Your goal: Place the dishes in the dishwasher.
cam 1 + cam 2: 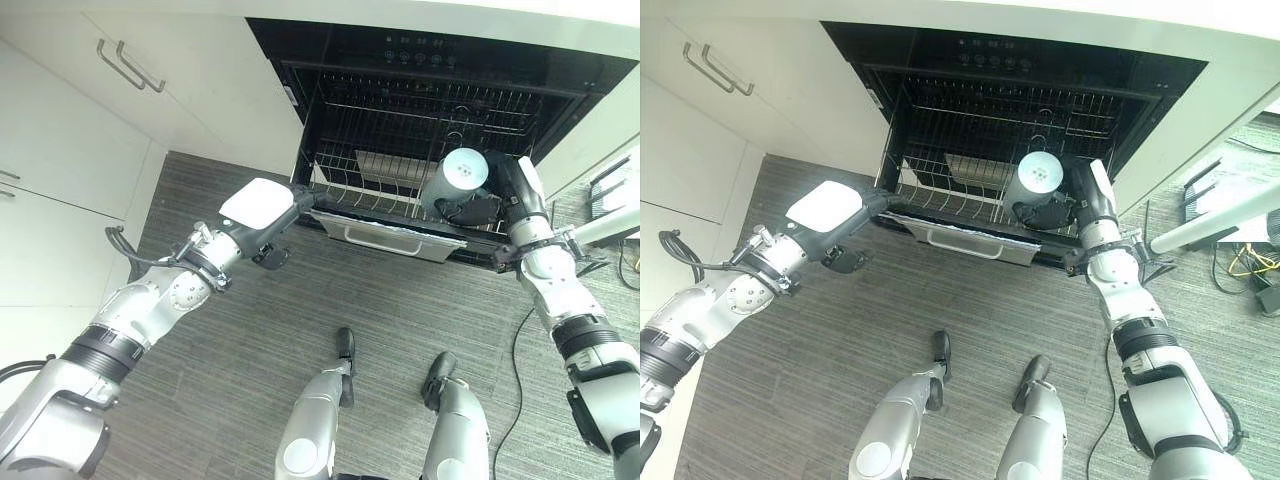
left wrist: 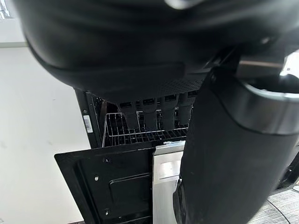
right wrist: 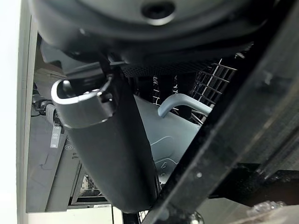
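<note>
The right hand (image 1: 478, 208) grips a grey mug (image 1: 456, 178), fingers curled round it, directly above the lower rack (image 1: 370, 190) of the open dishwasher (image 1: 440, 60) — mug base facing up toward the camera, long axis roughly vertical. The rack lies below, toward 12 o'clock. The left hand (image 1: 272, 222) is open and empty at 9 o'clock from the rack.

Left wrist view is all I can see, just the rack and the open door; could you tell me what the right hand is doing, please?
Observer: The right hand is curled round a grey-blue mug, held over the dishwasher's wire rack.
Operator: Thank you. Which way is the mug turned?
Observer: Its flat base faces up toward the head camera.
Operator: And its handle?
Observer: The handle shows past the thumb, with nothing hooked through it.
</note>
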`<state>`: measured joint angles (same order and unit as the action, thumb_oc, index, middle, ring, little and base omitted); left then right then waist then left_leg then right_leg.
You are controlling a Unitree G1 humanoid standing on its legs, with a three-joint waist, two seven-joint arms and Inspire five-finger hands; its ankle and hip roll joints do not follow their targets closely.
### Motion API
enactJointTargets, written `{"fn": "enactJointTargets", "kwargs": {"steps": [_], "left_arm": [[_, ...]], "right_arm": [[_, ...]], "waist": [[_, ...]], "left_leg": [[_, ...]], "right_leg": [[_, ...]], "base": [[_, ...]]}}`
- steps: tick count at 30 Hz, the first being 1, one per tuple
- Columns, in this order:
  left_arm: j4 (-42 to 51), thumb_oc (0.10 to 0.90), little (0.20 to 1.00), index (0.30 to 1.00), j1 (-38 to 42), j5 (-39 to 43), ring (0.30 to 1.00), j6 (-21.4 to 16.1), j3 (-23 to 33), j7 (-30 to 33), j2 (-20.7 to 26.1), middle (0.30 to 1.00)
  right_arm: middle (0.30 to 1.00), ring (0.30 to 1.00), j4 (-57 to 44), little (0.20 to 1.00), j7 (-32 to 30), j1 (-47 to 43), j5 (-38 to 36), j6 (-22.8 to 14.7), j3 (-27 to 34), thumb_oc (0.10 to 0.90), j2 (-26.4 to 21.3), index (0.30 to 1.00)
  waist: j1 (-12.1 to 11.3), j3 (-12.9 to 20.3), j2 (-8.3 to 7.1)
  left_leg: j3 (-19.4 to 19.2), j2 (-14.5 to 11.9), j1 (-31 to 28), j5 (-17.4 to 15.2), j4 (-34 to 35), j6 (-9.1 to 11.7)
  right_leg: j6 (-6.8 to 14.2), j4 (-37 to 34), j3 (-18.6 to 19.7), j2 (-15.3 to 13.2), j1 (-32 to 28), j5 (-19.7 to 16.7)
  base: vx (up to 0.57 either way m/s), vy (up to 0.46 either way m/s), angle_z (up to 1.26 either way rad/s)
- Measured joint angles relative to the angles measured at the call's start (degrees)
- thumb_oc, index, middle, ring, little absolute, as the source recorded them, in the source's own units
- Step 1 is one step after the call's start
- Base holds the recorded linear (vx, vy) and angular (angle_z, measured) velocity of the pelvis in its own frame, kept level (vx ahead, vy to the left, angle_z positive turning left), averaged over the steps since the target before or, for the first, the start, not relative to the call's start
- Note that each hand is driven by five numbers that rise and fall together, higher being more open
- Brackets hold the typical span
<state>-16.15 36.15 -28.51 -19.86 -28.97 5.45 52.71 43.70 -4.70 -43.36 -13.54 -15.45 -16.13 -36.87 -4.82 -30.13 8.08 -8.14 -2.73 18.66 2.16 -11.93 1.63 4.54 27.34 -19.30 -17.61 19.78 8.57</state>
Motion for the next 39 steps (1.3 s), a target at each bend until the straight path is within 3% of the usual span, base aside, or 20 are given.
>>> {"fn": "enactJointTargets", "kwargs": {"steps": [1,2,17,25,34,36,39], "left_arm": [[0.00,0.800,0.900,0.900,-0.09,0.00,0.900,0.00,0.00,0.00,0.00,0.900],[0.01,0.800,0.900,0.900,-0.08,0.00,0.900,0.00,0.00,0.00,0.00,0.900],[-0.04,0.800,0.900,0.900,0.01,-1.29,0.900,-0.05,-0.01,-1.40,0.00,0.900],[-0.14,0.800,0.900,0.900,0.36,-1.43,0.900,-0.04,-0.01,-1.58,0.00,0.900],[0.00,0.800,0.900,0.900,-0.14,-1.61,0.900,0.93,0.05,-2.39,-0.01,0.900],[0.75,0.800,0.900,0.900,-1.76,-1.61,0.900,2.06,0.33,-2.40,-0.08,0.900],[2.74,0.800,0.900,0.900,-4.99,-1.63,0.900,3.15,2.79,-2.39,-0.22,0.900]], "right_arm": [[0.571,0.571,0.00,0.571,0.33,-0.07,-0.01,0.35,0.02,0.580,0.00,0.571],[0.900,0.900,0.02,0.900,0.57,-0.20,0.00,0.76,0.02,0.800,0.00,0.900],[0.900,0.900,1.89,0.900,3.46,-2.55,3.35,8.07,-0.08,0.800,-1.59,0.900],[0.900,0.900,1.68,0.900,1.26,-2.82,4.57,9.62,-1.22,0.800,-1.76,0.900],[0.900,0.900,1.19,0.900,-3.01,-2.34,0.90,9.57,0.96,0.800,-0.20,0.900],[0.900,0.900,-4.11,0.900,-6.20,0.77,-3.24,8.82,5.42,0.800,2.38,0.900],[0.900,0.900,-10.47,0.900,-8.70,4.59,-4.69,6.64,7.02,0.800,3.69,0.900]], "waist": [[0.01,0.00,0.00],[0.03,0.00,0.00],[0.14,0.00,0.01],[0.16,0.00,0.01],[1.22,0.00,0.32],[1.83,0.01,0.33],[3.03,0.05,0.39]], "left_leg": [[0.03,0.00,0.01,0.00,-0.06,0.00],[0.06,-0.01,0.02,0.00,-0.07,0.00],[0.41,-0.02,0.46,0.03,-0.21,0.00],[0.53,0.00,0.56,0.03,-0.26,0.00],[0.40,0.07,0.49,0.03,-0.31,0.00],[-0.17,0.17,0.13,0.02,-0.29,-0.01],[-0.45,0.32,-0.11,-0.01,-0.27,-0.06]], "right_leg": [[0.00,0.07,0.00,-0.01,0.00,0.00],[0.00,0.11,-0.01,-0.01,0.00,0.00],[0.01,0.27,-0.50,-0.08,0.01,0.01],[0.01,0.28,-0.56,-0.08,0.02,0.02],[0.01,0.29,-0.42,-0.18,0.03,0.01],[0.02,0.29,0.14,-0.31,0.06,0.01],[0.10,0.29,0.44,-0.48,0.03,-0.04]], "base": [[-0.04,-0.015,0.01],[-0.04,-0.014,0.01],[0.00,-0.003,0.00],[0.00,0.000,0.00],[0.00,0.027,0.00],[0.04,0.110,-0.08],[0.03,0.106,-0.06]]}}
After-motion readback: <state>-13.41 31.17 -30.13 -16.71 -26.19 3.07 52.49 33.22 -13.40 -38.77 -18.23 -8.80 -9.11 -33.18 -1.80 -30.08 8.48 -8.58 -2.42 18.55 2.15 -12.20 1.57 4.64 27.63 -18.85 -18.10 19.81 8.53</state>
